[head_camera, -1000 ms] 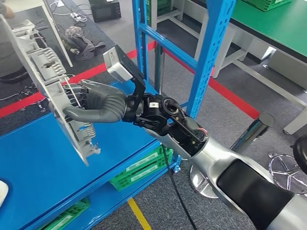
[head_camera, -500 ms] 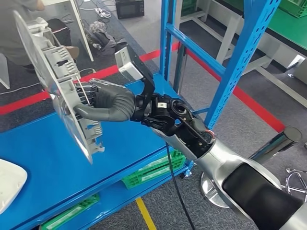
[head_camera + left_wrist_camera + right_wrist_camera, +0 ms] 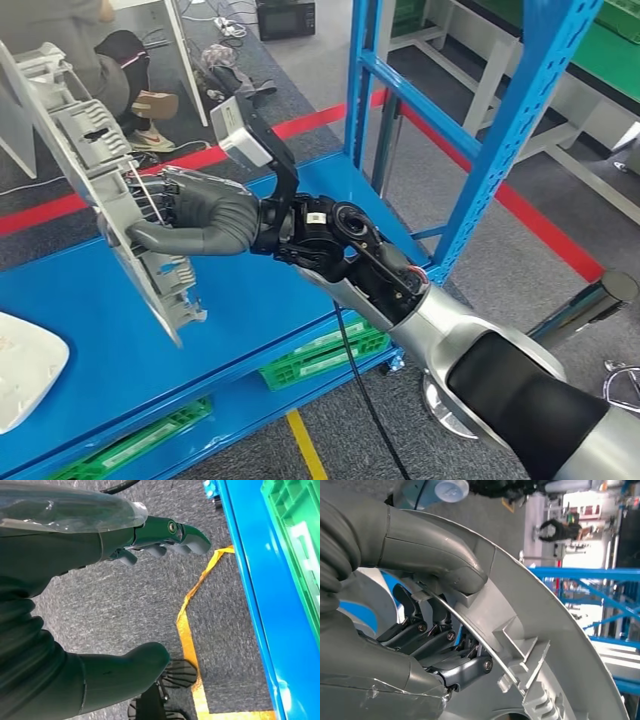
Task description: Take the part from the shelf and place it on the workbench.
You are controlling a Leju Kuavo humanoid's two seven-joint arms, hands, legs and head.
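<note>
At the lower left edge of the head view a white piece (image 3: 26, 365) is seen lying on the blue shelf (image 3: 249, 300). Above it, in the upper left of the frame, the part (image 3: 90, 170), a flat grey ribbed plate, is held tilted and clear of the shelf. It is gripped by the right hand (image 3: 192, 215): the thumb is pressed on one face and the fingers (image 3: 155, 195) are curled behind the other, so the plate's edge is pinched between them. In the right wrist view the thumb is shown lying over the rim and the darker fingers tucked under it. A seated person is partly seen behind the part, at the top left.

Toward the middle, green crates (image 3: 324, 350) are stored on the lower shelf level, and blue uprights (image 3: 521, 110) rise at the upper right. A green surface (image 3: 604, 55) is glimpsed in the far upper right corner; it is judged to be the workbench.

The left hand (image 3: 75, 605) is seen hanging over grey floor, its fingers apart and nothing held.

The carry is judged to be under way. The pinch should be kept firm, the plate swung wide of the uprights, and its long lower edge kept from catching the shelf.
</note>
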